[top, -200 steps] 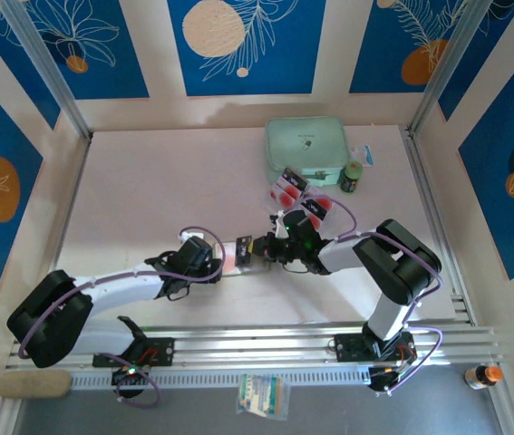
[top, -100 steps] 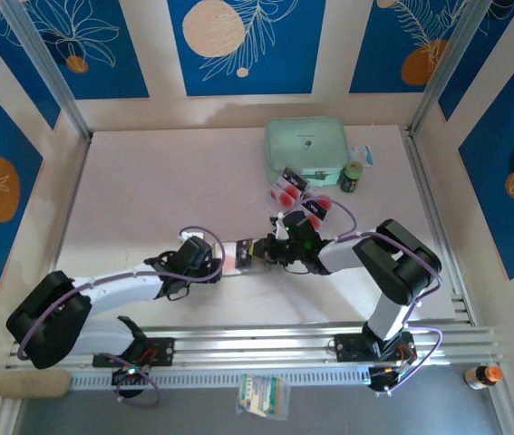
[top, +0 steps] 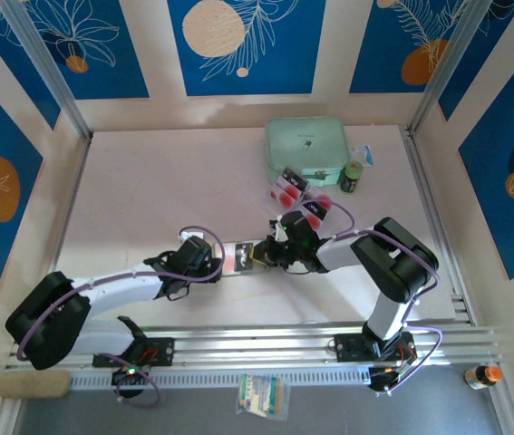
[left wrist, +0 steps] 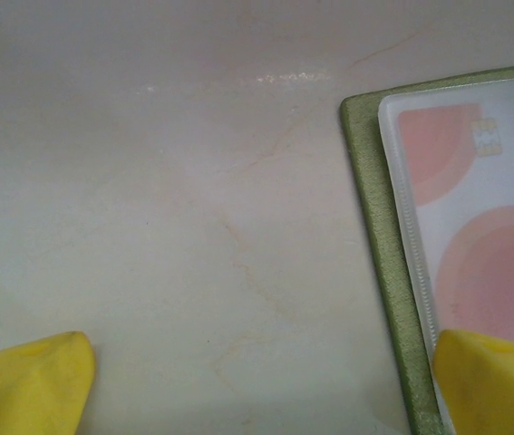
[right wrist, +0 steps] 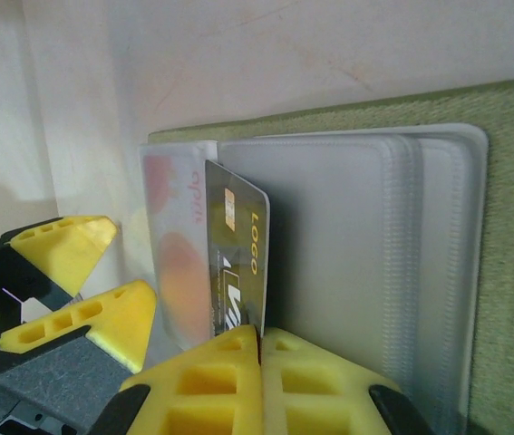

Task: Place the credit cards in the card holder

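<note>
Clamping a black credit card (right wrist: 238,263) on edge, the right tool (right wrist: 261,340) faces the card holder (right wrist: 510,272) dead ahead, the left tool (left wrist: 258,385) spread wide.

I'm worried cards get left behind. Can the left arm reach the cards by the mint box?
Probably not right now: the right gripper, holding a card, and its arm lie between the left gripper and those cards, which sit beside the mint box.
</note>
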You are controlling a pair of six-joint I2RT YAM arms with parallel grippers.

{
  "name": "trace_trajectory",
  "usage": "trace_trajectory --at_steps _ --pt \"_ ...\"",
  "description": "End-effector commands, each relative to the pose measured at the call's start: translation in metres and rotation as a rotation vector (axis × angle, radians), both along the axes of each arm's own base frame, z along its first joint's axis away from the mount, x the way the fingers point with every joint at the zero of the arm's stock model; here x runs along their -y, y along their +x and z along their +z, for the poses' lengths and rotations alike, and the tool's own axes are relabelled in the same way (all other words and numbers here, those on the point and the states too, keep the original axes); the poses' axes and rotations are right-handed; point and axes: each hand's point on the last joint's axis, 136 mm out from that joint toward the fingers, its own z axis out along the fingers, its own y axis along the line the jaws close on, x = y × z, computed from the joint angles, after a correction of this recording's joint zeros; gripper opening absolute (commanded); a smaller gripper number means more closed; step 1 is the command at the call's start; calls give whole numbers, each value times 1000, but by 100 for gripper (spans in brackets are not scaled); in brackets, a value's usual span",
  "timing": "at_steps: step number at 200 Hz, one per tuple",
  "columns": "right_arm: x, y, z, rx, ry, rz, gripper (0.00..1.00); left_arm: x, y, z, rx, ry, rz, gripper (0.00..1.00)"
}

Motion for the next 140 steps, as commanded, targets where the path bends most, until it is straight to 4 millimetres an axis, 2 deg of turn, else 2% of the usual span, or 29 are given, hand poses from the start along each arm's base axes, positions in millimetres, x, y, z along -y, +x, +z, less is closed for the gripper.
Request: trace_trajectory --at_steps 1,92,98,122,140 --pt "3 -14 -19 -94 -51 19 0 -2 7 10 26 -4 24 96" --pt "-12 -20 -26 -168 -74 113 0 -2 6 9 25 -7 26 96" --pt "-12 -20 -25 -168 -80 123 4 -2 6 8 25 -8 25 96" --pt "-10 -18 -14 -136 -110 167 32 -3 6 7 25 -10 27 96" --pt "-3 -15 0 -89 -145 185 41 -3 5 7 27 -12 28 96"
